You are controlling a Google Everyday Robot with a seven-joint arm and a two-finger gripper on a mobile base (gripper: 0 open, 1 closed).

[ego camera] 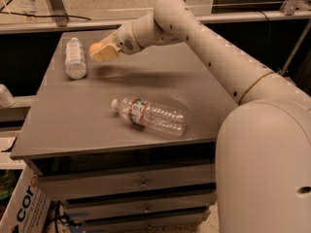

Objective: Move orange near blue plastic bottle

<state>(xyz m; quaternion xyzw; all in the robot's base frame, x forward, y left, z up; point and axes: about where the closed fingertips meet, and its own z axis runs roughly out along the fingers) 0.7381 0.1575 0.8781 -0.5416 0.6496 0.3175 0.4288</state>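
near the front of the grey counter (63,130) a clear bottle (150,117) lies on its side. farther back the pincer (101,52) hangs above the counter, pinching the orange (94,47). just left of it lies the blue plastic bottle (75,58), by the far edge.

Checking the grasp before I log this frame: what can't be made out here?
- Camera view: the orange is mostly covered by the gripper, shut on it above the table, back left; only a sliver shows.
- Camera view: label print on the blue plastic bottle is too small to read.
- Camera view: the robot's base is cut off by the right and bottom edges.
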